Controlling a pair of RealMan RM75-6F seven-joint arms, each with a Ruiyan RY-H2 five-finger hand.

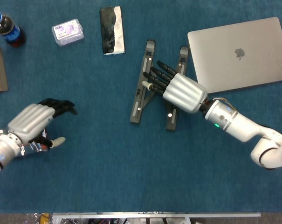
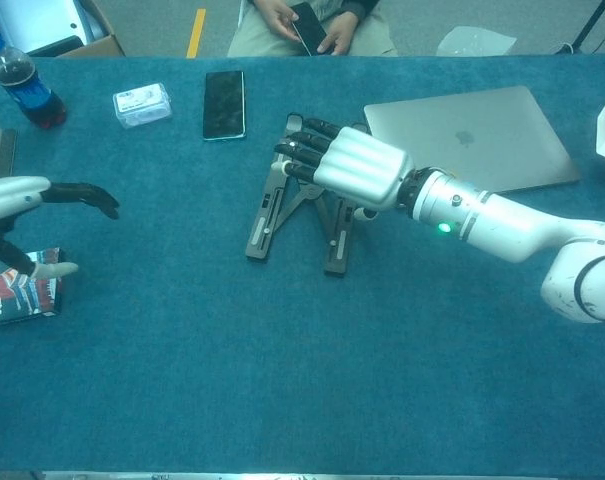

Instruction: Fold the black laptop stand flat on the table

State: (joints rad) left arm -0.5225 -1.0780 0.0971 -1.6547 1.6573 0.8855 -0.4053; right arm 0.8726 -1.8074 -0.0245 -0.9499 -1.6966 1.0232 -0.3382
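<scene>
The black laptop stand (image 1: 139, 100) lies in the middle of the blue table, its two rails spread in a narrow V joined by cross struts; in the chest view the stand (image 2: 263, 225) sits just left of the laptop. My right hand (image 1: 175, 88) lies across the stand, palm down. Its dark fingers (image 1: 157, 77) stretch over the struts and reach the left rail, gripping nothing. The chest view shows the right hand (image 2: 352, 165) covering the stand's upper half. My left hand (image 1: 36, 122) hovers far left with fingers spread and holds nothing; the left hand (image 2: 22, 200) is apart from the stand.
A closed silver laptop (image 1: 238, 53) lies right of the stand. A phone (image 1: 112, 30), a small plastic box (image 1: 67, 31) and a cola bottle (image 1: 5, 28) sit along the far side. A printed packet (image 2: 17, 290) lies under my left hand. A person (image 2: 307, 25) sits beyond the table.
</scene>
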